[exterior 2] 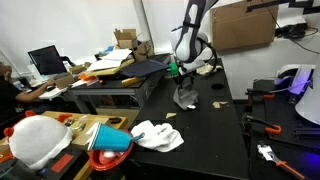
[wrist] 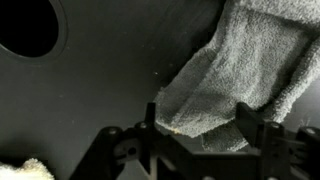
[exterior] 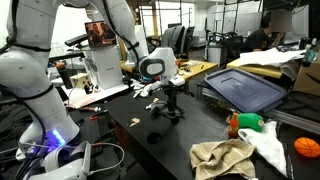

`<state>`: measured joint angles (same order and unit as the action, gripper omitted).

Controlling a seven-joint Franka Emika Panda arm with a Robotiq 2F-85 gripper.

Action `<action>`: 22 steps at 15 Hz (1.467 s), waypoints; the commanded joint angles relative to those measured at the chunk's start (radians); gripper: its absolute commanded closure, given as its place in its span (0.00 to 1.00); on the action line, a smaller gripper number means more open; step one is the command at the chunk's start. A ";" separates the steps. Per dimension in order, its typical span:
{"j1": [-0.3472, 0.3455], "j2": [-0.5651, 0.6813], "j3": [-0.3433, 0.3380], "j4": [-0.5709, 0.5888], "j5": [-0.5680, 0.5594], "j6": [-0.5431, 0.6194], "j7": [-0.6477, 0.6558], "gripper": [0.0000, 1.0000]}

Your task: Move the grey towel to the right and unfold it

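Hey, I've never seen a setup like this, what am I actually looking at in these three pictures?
This is a white robot arm ending in a two-fingered gripper. Two pictures come from cameras standing around the black table. The dark close-up comes from a camera on the arm's wrist, looking past the gripper's fingers. The gripper is closing on a grey towel, which lies on the table. Also on the table are a beige towel and a white cloth.
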<state>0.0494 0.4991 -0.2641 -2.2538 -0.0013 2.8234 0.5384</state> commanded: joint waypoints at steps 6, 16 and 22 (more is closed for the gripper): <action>0.022 0.013 -0.008 0.032 0.038 0.023 0.002 0.88; -0.006 -0.167 0.109 0.018 0.126 -0.056 -0.070 1.00; -0.015 -0.187 0.214 0.124 0.203 -0.333 -0.110 1.00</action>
<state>0.0481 0.3149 -0.0932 -2.1771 0.1573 2.6151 0.4714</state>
